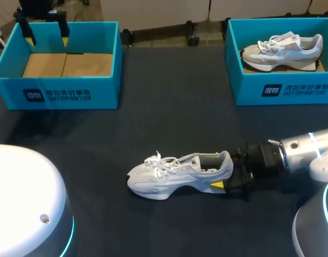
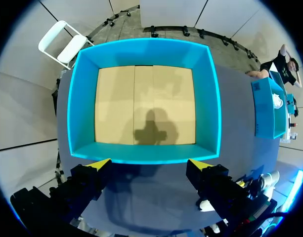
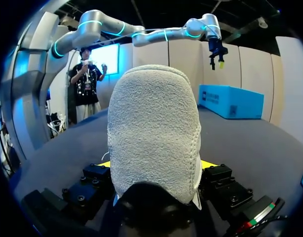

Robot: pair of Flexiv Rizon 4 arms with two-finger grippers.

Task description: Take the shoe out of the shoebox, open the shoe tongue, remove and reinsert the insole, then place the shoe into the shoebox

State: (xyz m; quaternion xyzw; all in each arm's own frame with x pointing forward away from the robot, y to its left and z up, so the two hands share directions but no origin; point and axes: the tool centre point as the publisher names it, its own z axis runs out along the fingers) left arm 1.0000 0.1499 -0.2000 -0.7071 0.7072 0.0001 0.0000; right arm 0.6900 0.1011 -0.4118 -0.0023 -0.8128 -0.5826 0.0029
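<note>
The white shoe [image 1: 177, 175] stands upright on the dark bench [image 1: 153, 123], in the lower middle of the head view. Its toe points to the left and its heel points to the right. The laces are loose and the top of the shoe gapes open.

The right gripper [image 1: 223, 176] comes in from the right edge and squeezes the heel from both sides. In the right wrist view the fuzzy grey heel sits right between the yellow tips.

A blue shoebox [image 1: 56, 93] stands in the upper left, well apart from the shoe. Its brown cardboard floor [image 1: 67, 64] shows. The left gripper [image 1: 46, 38] hangs over the far side of this box with its fingers spread wide, touching nothing.

A second blue shoebox [image 1: 281, 88] stands in the upper right. A grey and white sneaker [image 1: 281, 49] lies inside it and takes up most of the room.
</note>
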